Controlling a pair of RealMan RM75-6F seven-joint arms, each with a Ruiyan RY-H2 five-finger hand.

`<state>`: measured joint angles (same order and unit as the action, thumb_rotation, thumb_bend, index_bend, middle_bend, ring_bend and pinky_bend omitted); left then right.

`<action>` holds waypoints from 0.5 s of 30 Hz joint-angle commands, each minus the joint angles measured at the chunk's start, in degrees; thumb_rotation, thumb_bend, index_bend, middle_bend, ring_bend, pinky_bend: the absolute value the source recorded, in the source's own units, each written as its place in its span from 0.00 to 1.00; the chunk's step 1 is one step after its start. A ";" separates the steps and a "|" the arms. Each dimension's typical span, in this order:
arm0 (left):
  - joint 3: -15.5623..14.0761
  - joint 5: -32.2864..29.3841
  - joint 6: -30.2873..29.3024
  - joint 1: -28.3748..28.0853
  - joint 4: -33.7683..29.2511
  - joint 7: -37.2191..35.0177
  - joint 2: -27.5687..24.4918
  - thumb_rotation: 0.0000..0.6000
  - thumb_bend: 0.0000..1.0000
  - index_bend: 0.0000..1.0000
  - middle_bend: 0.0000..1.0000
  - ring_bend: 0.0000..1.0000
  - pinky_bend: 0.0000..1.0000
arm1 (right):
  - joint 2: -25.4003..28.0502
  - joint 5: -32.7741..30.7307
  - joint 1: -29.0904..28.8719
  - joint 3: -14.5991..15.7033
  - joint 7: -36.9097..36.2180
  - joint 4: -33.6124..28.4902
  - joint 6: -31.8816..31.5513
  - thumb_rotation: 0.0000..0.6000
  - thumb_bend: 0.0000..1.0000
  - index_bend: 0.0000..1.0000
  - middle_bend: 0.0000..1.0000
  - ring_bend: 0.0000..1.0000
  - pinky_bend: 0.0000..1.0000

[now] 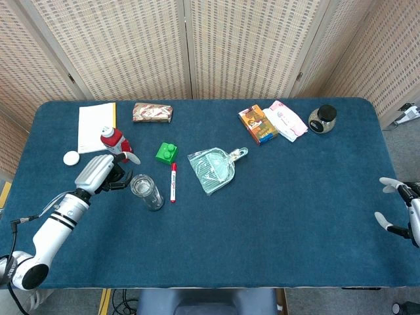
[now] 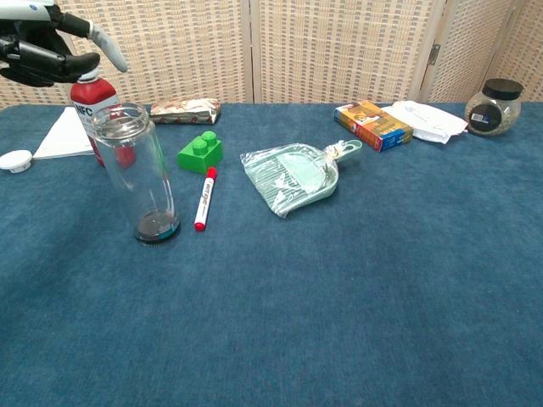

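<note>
An uncapped clear bottle (image 1: 146, 191) (image 2: 136, 174) stands upright on the blue table (image 1: 275, 210). My left hand (image 1: 98, 172) (image 2: 47, 47) hovers just left of its mouth, fingers loosely apart, holding nothing. A red bottle (image 1: 113, 140) (image 2: 93, 114) stands right behind the hand. A white cap (image 1: 71, 157) (image 2: 15, 160) lies further left. My right hand (image 1: 397, 210) stays at the table's right edge, fingers spread and empty; the chest view does not show it.
Right of the clear bottle lie a red-capped marker (image 1: 173, 182), a green brick (image 1: 167, 152) and a bagged dustpan (image 1: 213, 168). Along the back are a notebook (image 1: 96, 126), a snack pack (image 1: 152, 112), an orange box (image 1: 257, 124), a pink packet (image 1: 286, 120) and a jar (image 1: 322, 119).
</note>
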<state>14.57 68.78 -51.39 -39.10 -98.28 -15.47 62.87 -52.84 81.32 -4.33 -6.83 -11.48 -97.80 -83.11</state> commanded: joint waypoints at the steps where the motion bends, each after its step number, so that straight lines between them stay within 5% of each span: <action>1: 0.05 -0.19 -1.09 0.63 0.02 0.18 -0.24 0.88 0.55 0.37 0.94 0.95 1.00 | 0.09 -0.05 -0.03 -0.11 0.04 -0.05 -0.05 1.00 0.21 0.26 0.38 0.24 0.33; 4: 0.00 -0.29 -3.17 1.56 0.27 1.15 -0.18 1.00 0.55 0.38 0.94 0.95 1.00 | 0.17 -0.16 -0.12 -0.15 0.12 -0.08 0.12 1.00 0.21 0.26 0.38 0.24 0.33; 15: -1.65 -4.65 -9.36 5.64 0.90 9.78 -1.07 1.00 0.55 0.40 0.76 0.75 1.00 | 0.46 -0.48 -0.71 -0.28 0.64 -0.15 1.18 1.00 0.21 0.26 0.38 0.24 0.33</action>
<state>13.49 65.24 -59.31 -34.51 -97.37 -7.53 62.04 -52.43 80.91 -4.98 -7.15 -10.90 -97.96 -82.06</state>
